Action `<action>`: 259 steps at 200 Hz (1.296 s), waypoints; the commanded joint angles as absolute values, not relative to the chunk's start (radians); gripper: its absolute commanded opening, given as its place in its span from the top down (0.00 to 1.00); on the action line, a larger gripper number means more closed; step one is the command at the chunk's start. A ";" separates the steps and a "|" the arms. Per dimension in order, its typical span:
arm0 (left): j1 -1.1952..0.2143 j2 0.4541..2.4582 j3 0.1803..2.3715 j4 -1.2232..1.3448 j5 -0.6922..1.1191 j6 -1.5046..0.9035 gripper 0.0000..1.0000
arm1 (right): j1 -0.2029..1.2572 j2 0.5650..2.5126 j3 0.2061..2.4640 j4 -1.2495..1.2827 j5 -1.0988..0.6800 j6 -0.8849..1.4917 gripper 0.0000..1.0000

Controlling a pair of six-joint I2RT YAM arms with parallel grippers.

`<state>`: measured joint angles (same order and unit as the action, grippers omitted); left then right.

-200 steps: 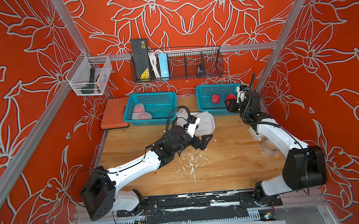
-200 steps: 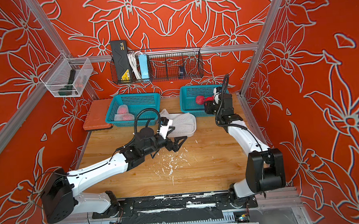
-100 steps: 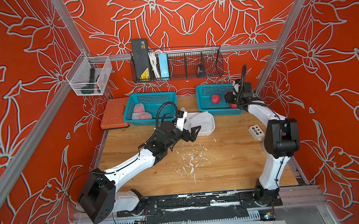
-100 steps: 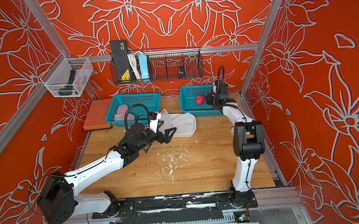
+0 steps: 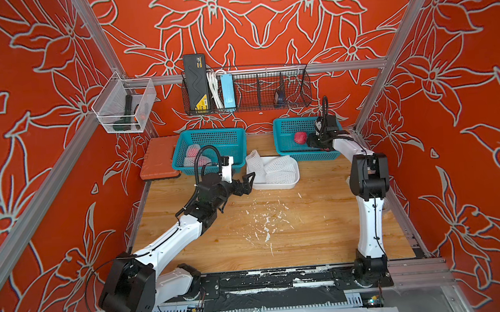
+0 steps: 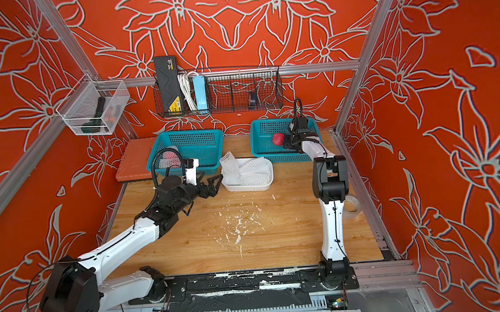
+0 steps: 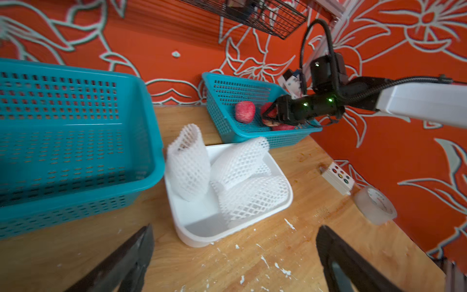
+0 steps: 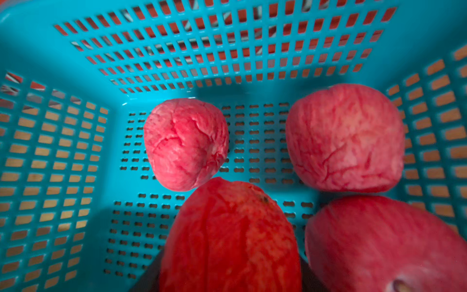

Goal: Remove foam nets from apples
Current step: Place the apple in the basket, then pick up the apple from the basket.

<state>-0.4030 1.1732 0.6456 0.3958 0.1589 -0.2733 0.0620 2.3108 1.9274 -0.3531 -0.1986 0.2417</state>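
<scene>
Red, bare apple [image 8: 230,235] has come down into the teal plastic basket [image 8: 63,151], between the fingers of the right gripper [image 7: 267,116], grip unclear. The left gripper [image 5: 250,183] gapes empty, white foam nets [image 7: 189,161] just ahead: one more freed.

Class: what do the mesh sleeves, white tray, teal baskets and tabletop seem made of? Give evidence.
Foam nets: soft white foam, matte; diamond mesh slumps.
White tray: probably plastic, smooth, slight sheen.
Teal baskets: moulded plastic, glossy, slotted walls.
Table: wood or wood-look board, visible grain.

White arm links [image 5: 173,240], black joints [image 5: 367,175], looped black cables [image 5: 209,150]
</scene>
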 commanded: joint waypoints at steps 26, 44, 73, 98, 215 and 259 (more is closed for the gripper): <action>-0.352 1.149 0.639 0.388 0.143 -0.293 0.02 | 0.061 2.346 1.985 -0.391 -0.175 0.220 0.22; -0.335 1.161 0.658 0.356 0.126 -0.294 0.02 | 0.061 2.316 1.977 -0.387 -0.184 0.228 0.15; -0.306 1.192 0.706 0.324 0.108 -0.291 0.02 | 0.063 2.210 1.924 -0.355 -0.193 0.244 0.11; -0.263 1.246 0.778 0.295 0.103 -0.296 0.02 | 0.063 2.086 1.861 -0.317 -0.210 0.263 0.04; -0.064 1.638 1.188 0.115 0.032 -0.212 0.08 | 0.150 1.367 1.287 -0.103 -0.320 0.337 0.03; 0.004 1.822 1.365 0.013 0.007 -0.177 0.11 | 0.358 1.116 0.867 0.206 -0.320 0.330 0.04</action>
<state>-0.0307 1.7538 1.2816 0.0902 0.0269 -0.2131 0.2588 1.2114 1.0359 -0.0101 -0.2989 0.3225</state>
